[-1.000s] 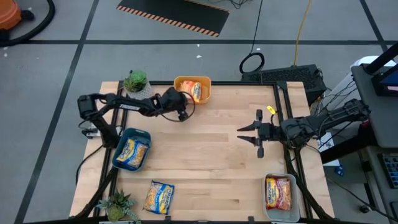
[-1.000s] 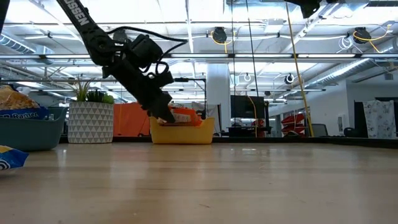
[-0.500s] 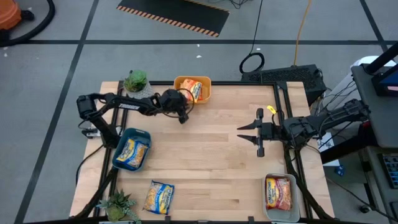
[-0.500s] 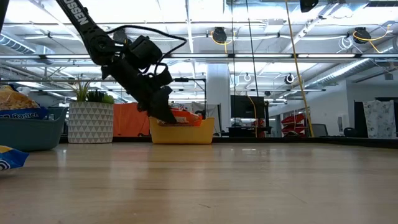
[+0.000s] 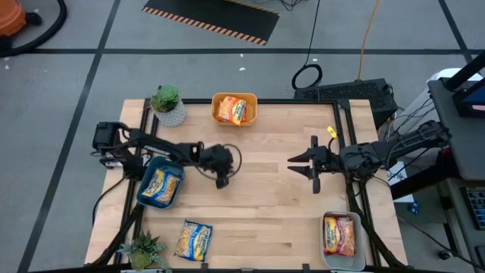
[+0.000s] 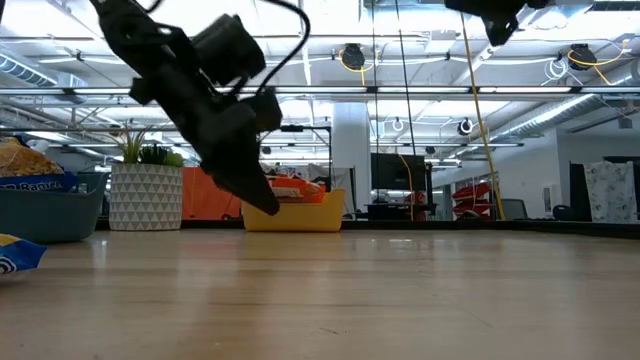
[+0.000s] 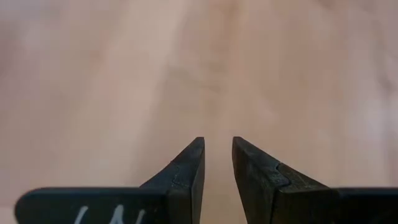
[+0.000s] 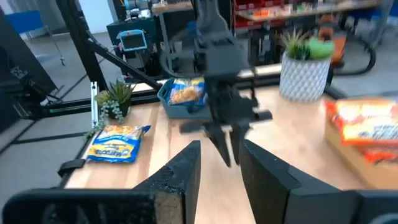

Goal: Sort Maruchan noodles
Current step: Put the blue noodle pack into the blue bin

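Note:
My left gripper [image 5: 221,180] hangs empty over the bare wood at the table's middle left, its fingers pointing down with a narrow gap [image 7: 217,146]. It shows large in the low view [image 6: 262,197]. My right gripper [image 5: 292,161] waits open and empty at the middle right, pointing left [image 8: 221,144]. One yellow-and-blue noodle packet [image 5: 194,240] lies flat near the front left edge. An orange packet [image 5: 233,110] lies in the yellow bin [image 5: 215,101], a yellow-blue one [image 5: 160,186] in the blue bin [image 5: 179,165], a red one [image 5: 339,236] in the clear bin [image 5: 327,259].
A potted plant in a white pot [image 5: 168,105] stands at the far left beside the yellow bin. A second small plant [image 5: 144,250] stands at the front left corner. Bare wood lies between the two grippers and across the table's middle.
My left gripper has swung away from the yellow bin toward the table's near edge and now hangs over the bare wood right of the blue bin. It carries nothing. The orange packet stays in the yellow bin.

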`<action>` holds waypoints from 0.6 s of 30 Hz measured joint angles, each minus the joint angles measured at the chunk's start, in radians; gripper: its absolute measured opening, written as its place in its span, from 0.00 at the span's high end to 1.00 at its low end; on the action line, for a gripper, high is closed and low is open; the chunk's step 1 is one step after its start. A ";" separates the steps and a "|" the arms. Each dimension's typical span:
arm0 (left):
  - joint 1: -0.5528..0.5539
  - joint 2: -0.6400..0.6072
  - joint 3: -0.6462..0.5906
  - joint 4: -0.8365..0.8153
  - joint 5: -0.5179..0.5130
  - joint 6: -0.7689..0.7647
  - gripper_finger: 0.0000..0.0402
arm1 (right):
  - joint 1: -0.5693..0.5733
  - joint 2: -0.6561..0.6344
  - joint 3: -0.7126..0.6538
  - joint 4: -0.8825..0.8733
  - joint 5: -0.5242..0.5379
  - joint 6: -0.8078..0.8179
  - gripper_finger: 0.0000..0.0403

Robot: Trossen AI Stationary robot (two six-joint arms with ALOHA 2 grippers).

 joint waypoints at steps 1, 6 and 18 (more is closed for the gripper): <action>-0.026 -0.006 0.000 -0.009 0.000 -0.015 0.79 | 0.001 0.010 0.000 -0.003 0.000 0.029 0.74; -0.129 -0.055 0.000 -0.028 -0.004 -0.067 0.79 | 0.001 0.177 0.000 0.105 0.031 0.140 0.74; -0.430 -0.319 0.000 -0.351 -0.238 -0.335 0.79 | 0.044 0.707 0.158 0.478 -0.163 0.216 0.74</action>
